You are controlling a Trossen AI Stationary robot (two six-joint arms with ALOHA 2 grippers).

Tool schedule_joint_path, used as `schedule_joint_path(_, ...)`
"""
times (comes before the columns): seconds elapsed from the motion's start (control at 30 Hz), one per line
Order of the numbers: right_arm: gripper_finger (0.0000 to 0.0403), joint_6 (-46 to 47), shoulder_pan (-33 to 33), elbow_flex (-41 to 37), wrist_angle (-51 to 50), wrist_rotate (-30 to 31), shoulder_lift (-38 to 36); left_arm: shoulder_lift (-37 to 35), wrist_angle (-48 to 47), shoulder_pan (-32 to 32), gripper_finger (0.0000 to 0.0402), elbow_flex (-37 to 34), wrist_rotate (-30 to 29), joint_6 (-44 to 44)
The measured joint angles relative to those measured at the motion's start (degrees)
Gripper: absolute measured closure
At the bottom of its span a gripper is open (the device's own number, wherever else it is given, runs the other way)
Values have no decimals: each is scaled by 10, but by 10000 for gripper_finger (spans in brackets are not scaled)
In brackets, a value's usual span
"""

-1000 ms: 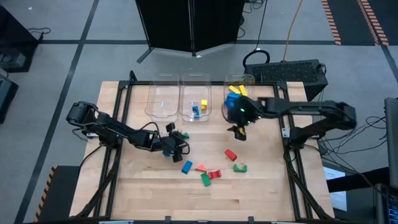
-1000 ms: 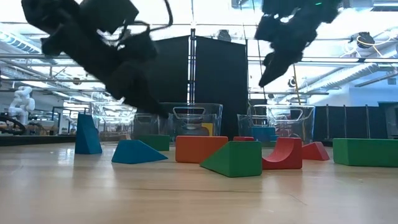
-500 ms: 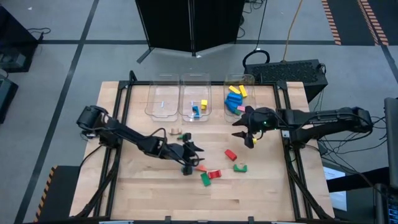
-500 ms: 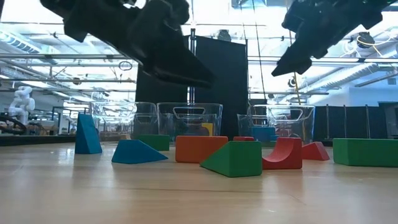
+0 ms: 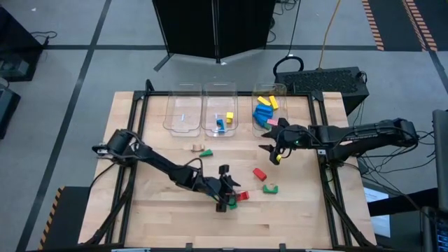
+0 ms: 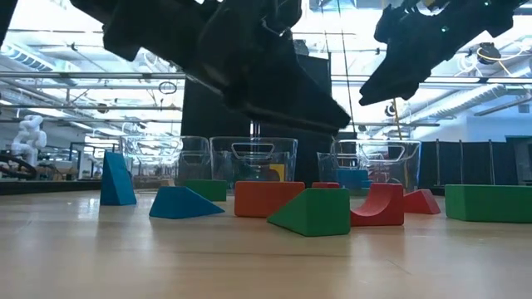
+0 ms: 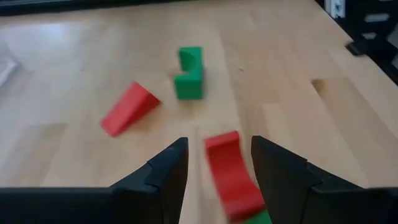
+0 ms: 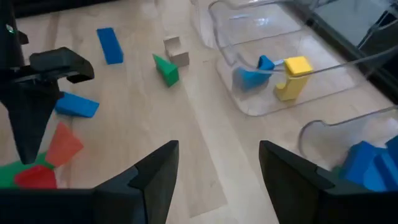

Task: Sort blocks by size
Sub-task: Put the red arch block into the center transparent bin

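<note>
Looking down, high view: the left hand [image 5: 225,190] reaches over the cluster of blocks [image 5: 236,197] near the middle of the wooden counter [image 5: 154,210]; the right hand [image 5: 274,148] hangs above bare wood just near of the right bin [image 5: 269,110].
Bins, high view: three clear bins stand in a row along the far edge; the right bin holds blue, yellow and pink blocks, the middle bin [image 5: 220,116] a few blue and yellow ones.
Loose pieces, high view: a red block [image 5: 260,173] and a green arched block [image 5: 270,187] lie right of the cluster; a green piece and a pale one lie just near of the middle bin.
Level across the counter, low view: blue wedges [image 6: 179,203], an orange block [image 6: 268,198], a green wedge [image 6: 313,212], a red arch [image 6: 378,205] and a long green block [image 6: 488,203] rest on the wood, both arms dark above them.
Left wrist view: fingers [image 7: 165,177] spread apart, a red arch [image 7: 229,173] lying between them on the wood, not pinched; a red wedge [image 7: 129,108] and a green notched block [image 7: 189,73] lie farther on.
Right wrist view: fingers [image 8: 153,176] spread and holding nothing, above bare wood; blue and yellow blocks [image 8: 277,73] show inside the nearest bin.
</note>
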Motion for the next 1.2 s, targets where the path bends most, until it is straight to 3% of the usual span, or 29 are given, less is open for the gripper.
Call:
schedule_joint_path(0.47, 193, 13, 49, 0, 12, 33, 4, 37, 0, -25, 216, 0, -5, -31)
schedule_joint_path(0.9, 193, 20, 49, 0, 13, 34, 4, 57, -1, -24, 81, 0, 1, -62)
schedule_joint_path(1.03, 193, 20, 49, 0, 13, 34, 4, 57, -4, -19, 79, 0, -9, -76)
schedule_joint_path(1.2, 193, 20, 49, 0, 14, 34, 4, 57, -10, -10, 118, 0, -4, -95)
